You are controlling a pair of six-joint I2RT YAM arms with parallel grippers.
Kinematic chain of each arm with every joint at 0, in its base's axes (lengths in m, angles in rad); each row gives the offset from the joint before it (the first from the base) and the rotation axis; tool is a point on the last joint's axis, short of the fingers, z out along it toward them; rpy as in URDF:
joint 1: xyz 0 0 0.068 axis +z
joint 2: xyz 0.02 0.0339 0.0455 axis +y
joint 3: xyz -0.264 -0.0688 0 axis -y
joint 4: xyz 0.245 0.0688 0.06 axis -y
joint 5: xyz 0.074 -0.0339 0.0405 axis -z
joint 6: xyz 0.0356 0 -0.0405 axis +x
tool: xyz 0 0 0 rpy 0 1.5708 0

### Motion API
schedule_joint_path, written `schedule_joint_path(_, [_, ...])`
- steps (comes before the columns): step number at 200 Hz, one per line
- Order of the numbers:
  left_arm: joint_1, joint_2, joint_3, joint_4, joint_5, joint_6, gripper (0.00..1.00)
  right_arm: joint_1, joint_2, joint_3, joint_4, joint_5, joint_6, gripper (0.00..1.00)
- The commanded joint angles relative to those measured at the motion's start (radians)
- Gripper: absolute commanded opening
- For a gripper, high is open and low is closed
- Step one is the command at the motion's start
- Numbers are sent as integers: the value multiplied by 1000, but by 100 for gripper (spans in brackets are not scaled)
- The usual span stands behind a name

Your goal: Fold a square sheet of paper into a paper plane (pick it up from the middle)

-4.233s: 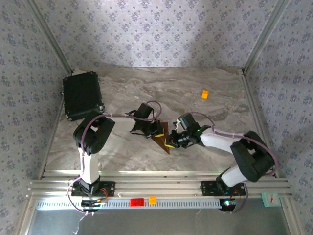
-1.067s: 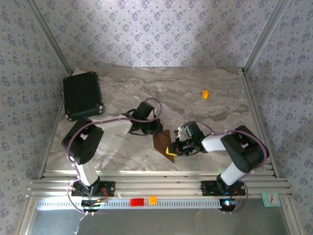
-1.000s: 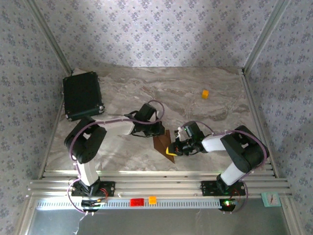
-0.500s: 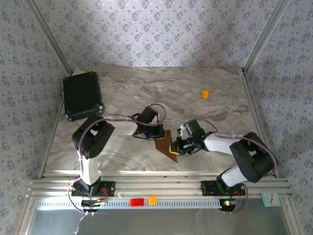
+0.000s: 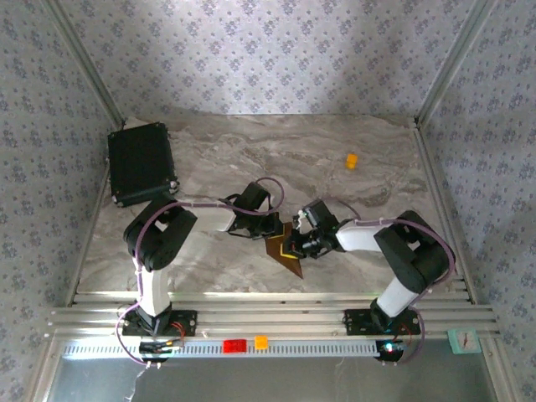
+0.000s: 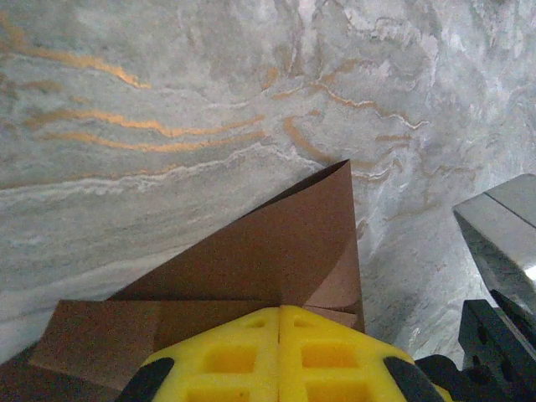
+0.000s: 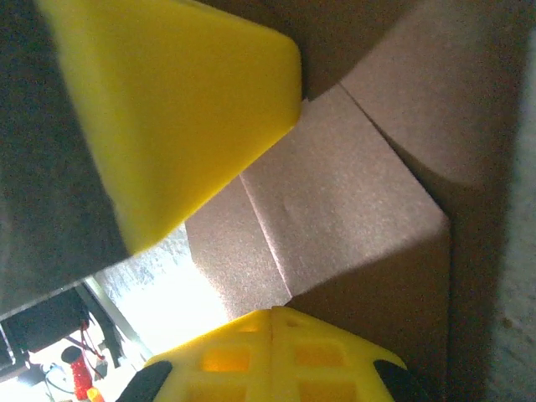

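The square sheet of paper (image 5: 283,253) is showing a matte dark brown, turning lighter reddish-brown where light is catching its folds. The tabletop (image 5: 251,151) is showing grey-beige marble with pale and orange-tinted veins. A black case (image 5: 140,163) is sitting far left and a small orange block (image 5: 352,159) far right. The left gripper (image 6: 279,347) and right gripper (image 7: 270,347) are both showing bright yellow jaws. The walls (image 5: 251,50) are wearing pale grey-blue floral wallpaper.

The dark brown sheet of paper (image 5: 282,252) is sitting partly folded at the tabletop's (image 5: 335,159) front middle, its creased layers overlapping into a pointed corner.
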Motion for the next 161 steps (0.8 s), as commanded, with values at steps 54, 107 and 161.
schedule_joint_path(54, [15, 79, -47, -38, -62, 5, 7, -12, -204, -216, -155, -16, -12, 9])
schedule_joint_path(107, [16, 76, -34, -52, -59, 12, 7, -19, -355, -165, -261, 17, -9, 9])
schedule_joint_path(161, [15, 77, -30, -56, -59, 11, 7, -15, -163, -31, -140, -15, -22, 9])
